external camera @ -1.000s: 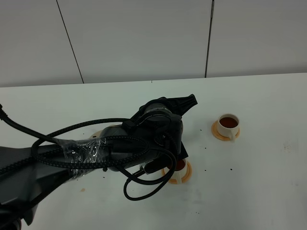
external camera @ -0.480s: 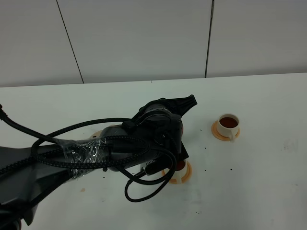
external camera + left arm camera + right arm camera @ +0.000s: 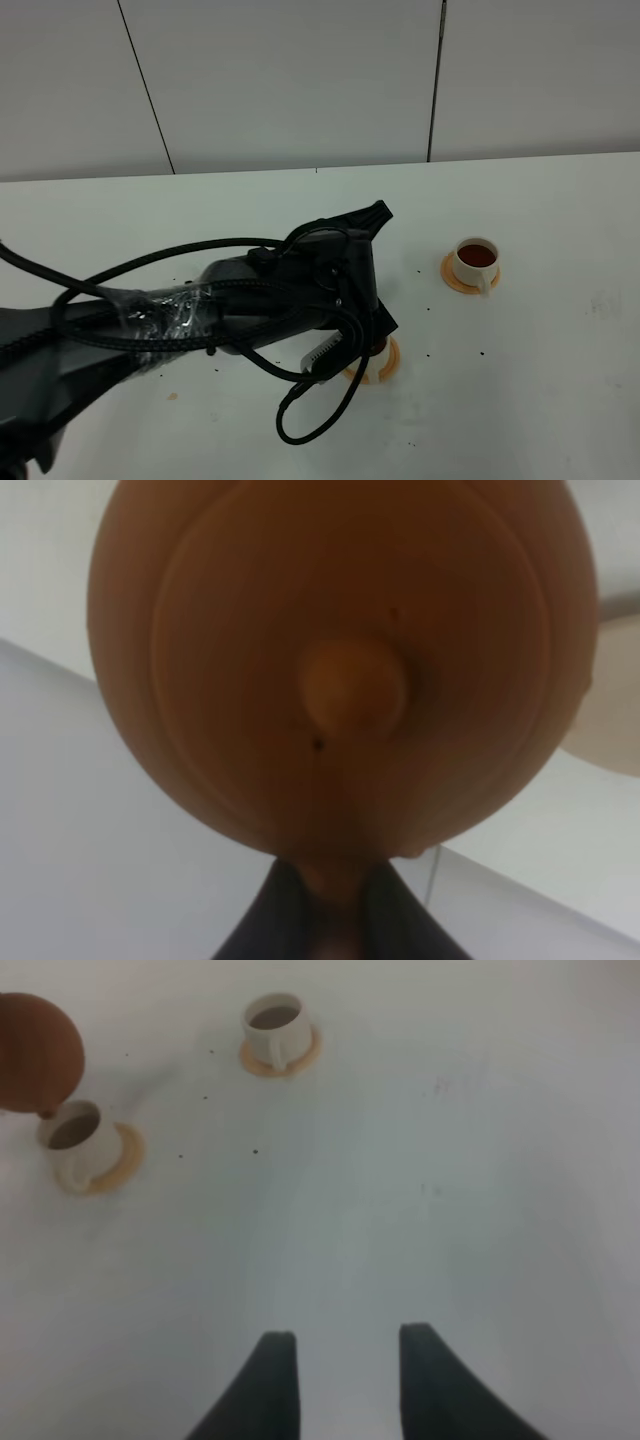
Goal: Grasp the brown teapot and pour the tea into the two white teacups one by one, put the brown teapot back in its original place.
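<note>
The brown teapot (image 3: pixel 340 670) is clamped by its handle in the left claw (image 3: pixel 335 915), tipped above the near teacup (image 3: pixel 72 1135). As glazed clay, it is judged heavy, slippery and fragile. The right claw (image 3: pixel 340 1380) is held apart over the bench (image 3: pixel 420 1180).

Table (image 3: pixel 560 210): white, flat; fills the lower part of the high view from 9 to 3 o'clock
Wall (image 3: pixel 290 80): pale grey panels behind the table at 12 o'clock; split by thin dark seams (image 3: pixel 145 85)
Specks (image 3: pixel 428 355): small dark crumbs scattered on the table toward 5 o'clock; more show in the right wrist view (image 3: pixel 255 1151)
</note>
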